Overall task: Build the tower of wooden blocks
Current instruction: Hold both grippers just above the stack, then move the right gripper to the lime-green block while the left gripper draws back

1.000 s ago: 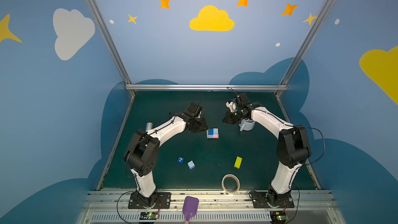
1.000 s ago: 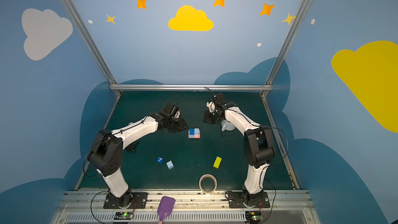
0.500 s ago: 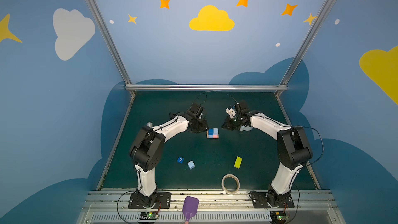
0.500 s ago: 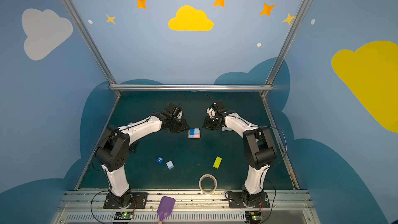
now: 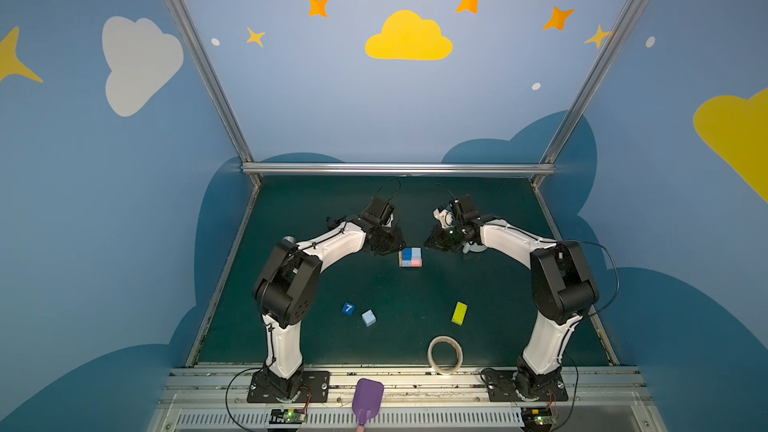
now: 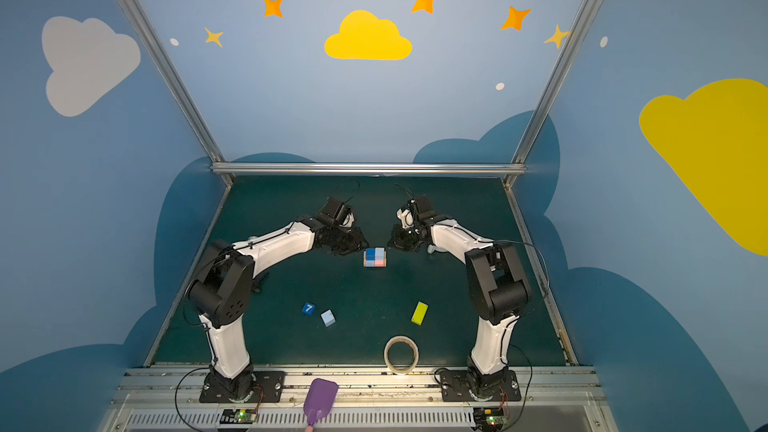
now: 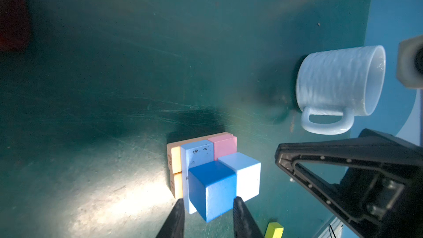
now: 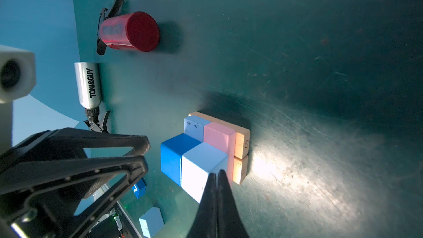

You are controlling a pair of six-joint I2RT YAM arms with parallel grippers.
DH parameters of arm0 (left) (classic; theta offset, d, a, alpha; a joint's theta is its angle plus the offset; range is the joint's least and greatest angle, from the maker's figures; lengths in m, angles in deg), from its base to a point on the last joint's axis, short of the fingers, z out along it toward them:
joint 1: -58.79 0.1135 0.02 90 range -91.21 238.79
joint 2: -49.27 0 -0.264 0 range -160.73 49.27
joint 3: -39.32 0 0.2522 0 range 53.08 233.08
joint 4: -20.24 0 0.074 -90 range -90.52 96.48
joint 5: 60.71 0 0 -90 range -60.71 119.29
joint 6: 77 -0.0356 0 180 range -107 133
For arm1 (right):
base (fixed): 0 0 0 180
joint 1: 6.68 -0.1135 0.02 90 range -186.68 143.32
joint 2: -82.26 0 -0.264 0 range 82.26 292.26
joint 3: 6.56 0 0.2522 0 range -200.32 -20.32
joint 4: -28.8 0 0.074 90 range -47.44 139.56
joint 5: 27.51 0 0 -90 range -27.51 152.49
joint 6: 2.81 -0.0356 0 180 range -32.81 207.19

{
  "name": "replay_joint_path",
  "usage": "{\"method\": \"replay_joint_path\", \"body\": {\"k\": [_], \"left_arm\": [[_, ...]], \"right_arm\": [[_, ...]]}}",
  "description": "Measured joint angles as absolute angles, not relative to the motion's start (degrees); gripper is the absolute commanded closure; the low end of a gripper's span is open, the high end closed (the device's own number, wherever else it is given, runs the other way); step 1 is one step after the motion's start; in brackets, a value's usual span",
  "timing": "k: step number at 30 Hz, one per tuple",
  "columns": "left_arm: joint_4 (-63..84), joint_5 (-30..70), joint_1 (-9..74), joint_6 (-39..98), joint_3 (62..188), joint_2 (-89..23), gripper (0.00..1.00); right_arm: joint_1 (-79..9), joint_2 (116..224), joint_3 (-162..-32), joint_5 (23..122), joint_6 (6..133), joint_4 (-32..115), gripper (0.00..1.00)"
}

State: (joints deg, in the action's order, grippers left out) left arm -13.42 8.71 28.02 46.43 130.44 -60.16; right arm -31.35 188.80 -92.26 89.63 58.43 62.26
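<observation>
Wood block tower [image 5: 410, 256] sits mid-counter toward the back, between the two end effectors; green counter [image 5: 291, 201] bare around it. Base layer: two orange flats [image 8: 241, 143] side by side. On them a light-blue flat [image 8: 193, 124] beside a pink flat [image 8: 217, 134]. Top layer covers only part of these: dark blue cube [image 7: 210, 184] pressed against a pale blue cube [image 8: 201, 163]. Left end effector [image 5: 392, 245] low at the tower's left side, jaws partly apart with nothing gripped; in the left wrist view its fingertips [image 7: 179, 204] flank the dark blue cube's near edge, contact cannot be told. Right end effector [image 8: 216, 175] at the tower's right side, jaws pressed together and empty, tip at the pale blue cube's edge. Unstacked blocks lie well apart toward the front: cube marked 7 [image 5: 348, 308], loose pale cube [image 5: 368, 318] just beside it, yellow-green block [image 5: 459, 312] to the right. Tape roll [image 5: 445, 354] near the front edge. Pale mug [image 7: 338, 83] upright behind the right end effector. Red bottle [image 8: 130, 32] and silver can [image 8: 88, 83] lie on their sides toward the left.
</observation>
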Motion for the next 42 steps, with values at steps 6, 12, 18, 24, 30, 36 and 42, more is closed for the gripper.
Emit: {"method": "replay_joint_path", "body": {"k": [6, 12, 18, 24, 30, 36, 42], "left_arm": [[-13.44, 8.10, 28.00, 46.49, 130.44, -61.36, 0.64], [-13.42, 7.71, 27.87, 46.49, 131.01, -61.40, 0.65], [-13.44, 7.66, 27.74, 46.49, 131.18, -61.45, 0.65], [-13.48, 7.66, 27.59, 46.49, 131.84, -61.95, 0.65], [-13.61, 7.66, 27.52, 46.47, 131.95, -62.12, 0.64], [-14.73, 8.19, 27.52, 46.27, 132.32, -62.08, 0.62], [-17.00, 10.22, 27.54, 45.60, 132.54, -59.61, 0.61]], "right_arm": [[-31.78, 189.37, -92.26, 89.63, 58.35, 62.06, 1.00], [-32.20, 190.03, -92.24, 89.63, 57.71, 62.04, 1.00], [-32.40, 190.14, -92.24, 89.63, 57.60, 62.00, 1.00], [-32.61, 190.25, -92.24, 89.63, 57.60, 62.00, 1.00], [-32.66, 190.38, -92.24, 89.61, 57.60, 62.02, 1.00], [-32.66, 190.36, -92.24, 88.71, 57.60, 62.35, 1.00], [-32.66, 186.82, -89.84, 86.50, 57.58, 63.75, 1.00]]}}
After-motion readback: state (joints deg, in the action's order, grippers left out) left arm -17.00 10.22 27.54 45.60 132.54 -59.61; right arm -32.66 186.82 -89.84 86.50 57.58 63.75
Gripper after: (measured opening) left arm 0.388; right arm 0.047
